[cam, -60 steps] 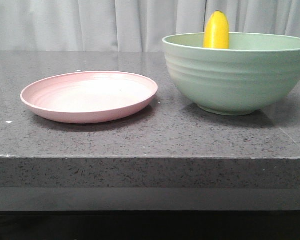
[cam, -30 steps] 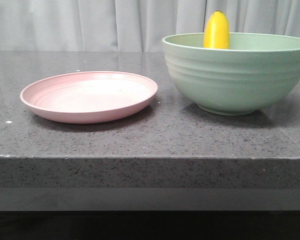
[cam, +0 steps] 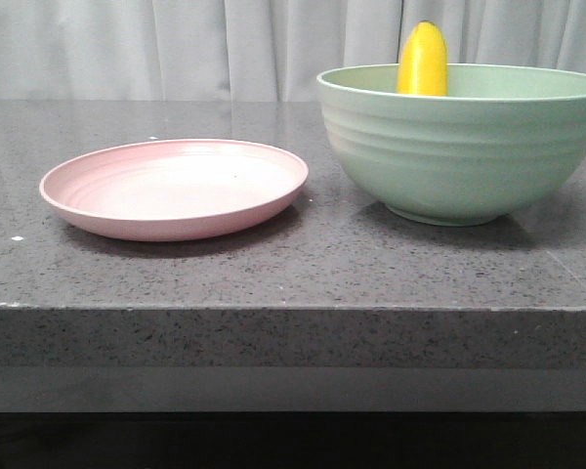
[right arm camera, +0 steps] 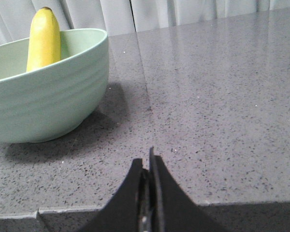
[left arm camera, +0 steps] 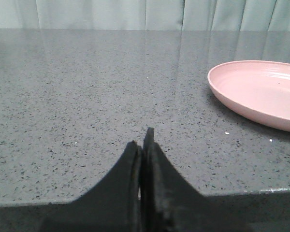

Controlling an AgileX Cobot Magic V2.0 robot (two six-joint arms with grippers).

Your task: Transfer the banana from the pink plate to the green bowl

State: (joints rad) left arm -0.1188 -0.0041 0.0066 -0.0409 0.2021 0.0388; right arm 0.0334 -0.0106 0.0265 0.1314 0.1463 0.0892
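At upper right of the front view, the banana [cam: 422, 59] stands on end inside the green bowl [cam: 464, 147], its tip above the rim; the pink plate [cam: 174, 188] at left centre lies bare. The transfer looks done, so the sensible course is keeping both arms clear of the bowl. Only the wrist views show the grippers: the left gripper [left arm camera: 141, 145] and right gripper [right arm camera: 147, 166] each have fingers pressed together, holding nothing.
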